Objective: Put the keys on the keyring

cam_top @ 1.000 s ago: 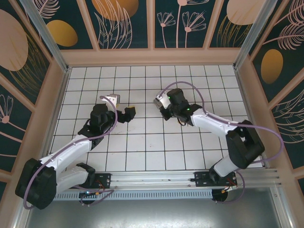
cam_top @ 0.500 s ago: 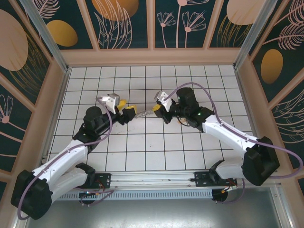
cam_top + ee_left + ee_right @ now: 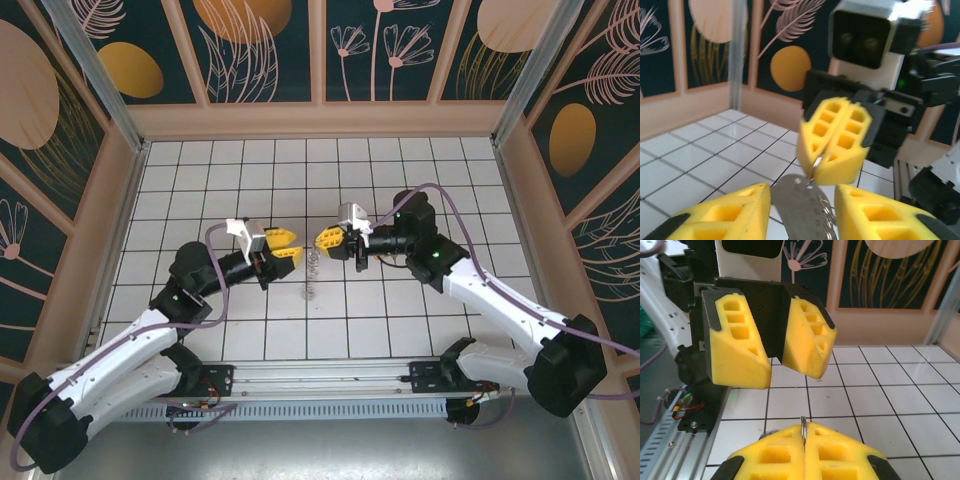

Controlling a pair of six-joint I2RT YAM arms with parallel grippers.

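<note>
Left end effector (image 3: 282, 250) nose-to-nose with right end effector (image 3: 328, 238), both horizontal, mid-air.

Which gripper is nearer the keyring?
Right. The right gripper has its jaws shut on the keyring. The left gripper faces it, jaws apart, short of a key hanging from the ring.

White tiled floor (image 3: 250, 330), dark botanical wall panels (image 3: 260, 50), pale wooden frame (image 3: 320, 120).

Yellow gripper pads (image 3: 735, 350); white, black-gridded floor (image 3: 288, 338); keys (image 3: 799, 206) seemingly grey-silver.
</note>
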